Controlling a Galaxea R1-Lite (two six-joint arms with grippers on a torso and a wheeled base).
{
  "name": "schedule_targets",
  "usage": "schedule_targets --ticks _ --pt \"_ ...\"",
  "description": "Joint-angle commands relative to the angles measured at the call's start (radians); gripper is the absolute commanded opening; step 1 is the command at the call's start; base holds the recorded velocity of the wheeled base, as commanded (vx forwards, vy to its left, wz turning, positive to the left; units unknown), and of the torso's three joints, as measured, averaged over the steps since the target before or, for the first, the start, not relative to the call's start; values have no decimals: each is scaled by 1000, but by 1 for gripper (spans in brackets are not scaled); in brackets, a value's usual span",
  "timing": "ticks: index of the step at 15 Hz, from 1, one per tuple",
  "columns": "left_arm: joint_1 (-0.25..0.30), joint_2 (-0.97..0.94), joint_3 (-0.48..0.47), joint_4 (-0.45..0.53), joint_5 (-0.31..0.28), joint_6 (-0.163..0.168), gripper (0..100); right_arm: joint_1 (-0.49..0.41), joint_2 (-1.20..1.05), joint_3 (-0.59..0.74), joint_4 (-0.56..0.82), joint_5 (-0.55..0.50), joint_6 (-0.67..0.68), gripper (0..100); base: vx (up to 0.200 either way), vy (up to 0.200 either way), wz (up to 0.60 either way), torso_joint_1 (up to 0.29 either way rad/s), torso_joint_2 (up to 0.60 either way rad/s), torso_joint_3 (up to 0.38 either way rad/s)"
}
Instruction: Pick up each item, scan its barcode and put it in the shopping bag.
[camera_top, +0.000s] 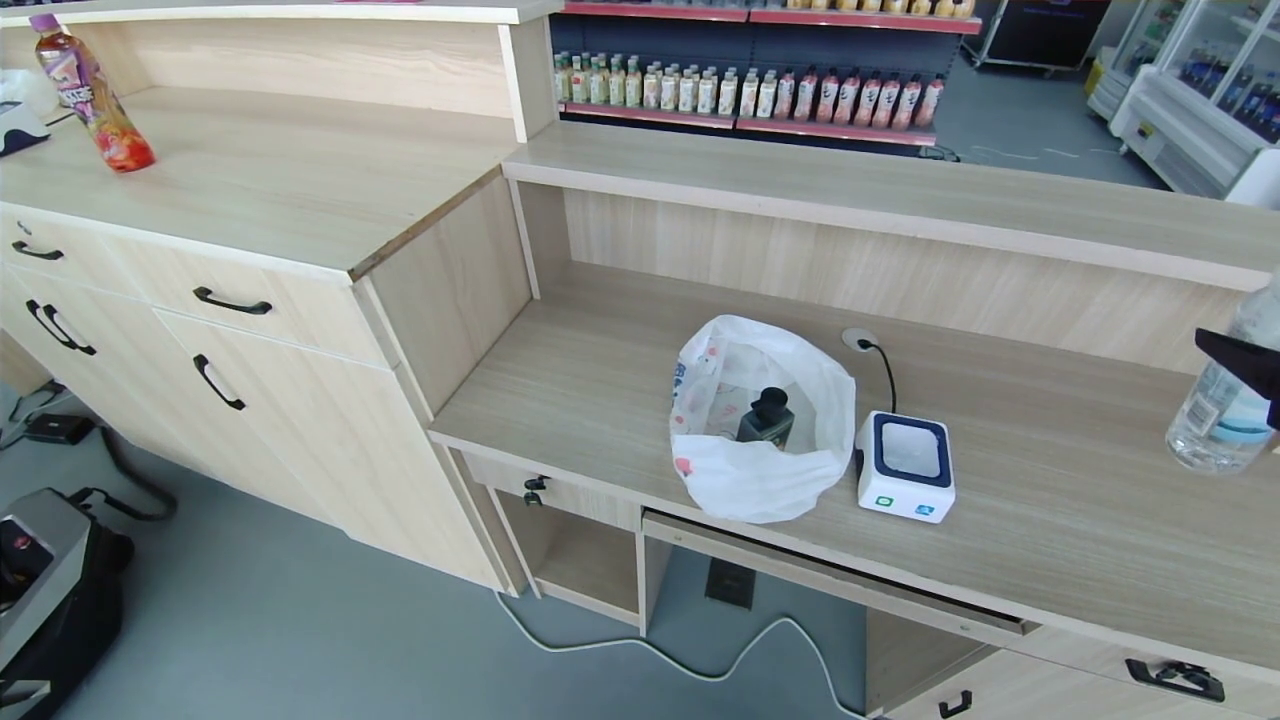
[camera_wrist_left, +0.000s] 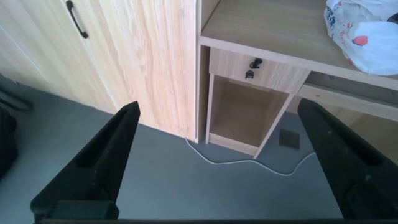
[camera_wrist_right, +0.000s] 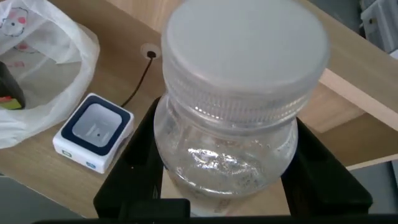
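Clear plastic sits between the black fingers of our right claw (camera_wrist_right: 227, 186). They pinch the water bottle (camera_wrist_right: 230, 124) from both sides just under its white cap, so it is held upright with the label below the grip left bare, which we judge suits a scan. In the head view this bottle (camera_top: 1225, 400) is at the right edge of the frame over the wooden counter (camera_top: 1050, 560); we cannot tell whether its base touches the wood. Left of it, near the middle of the frame, the white scanner (camera_top: 905, 465) lies face up, its black cable (camera_top: 885, 370) running to a hole in the counter behind. The white shopping bag (camera_top: 700, 470) stands touching the scanner's left side with its mouth wide open, so a scanned item has only a short way to go. A dark bottle (camera_top: 767, 415) is already inside. In the upper left of the frame a tea bottle (camera_top: 92, 92) waits on the higher counter, well apart. Our left claw (camera_wrist_left: 217, 186) hangs with fingers spread and empty over the grey floor, clear of the work.
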Motion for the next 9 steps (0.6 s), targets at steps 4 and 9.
schedule_targets --ticks 4,9 --pt "0 0 0 0 0 0 100 45 -20 2 -2 -13 15 0 0 0 600 -2 0 2" --pt "0 0 0 0 1 0 100 54 91 -50 -37 -9 190 0 0 0 120 2 1 0"
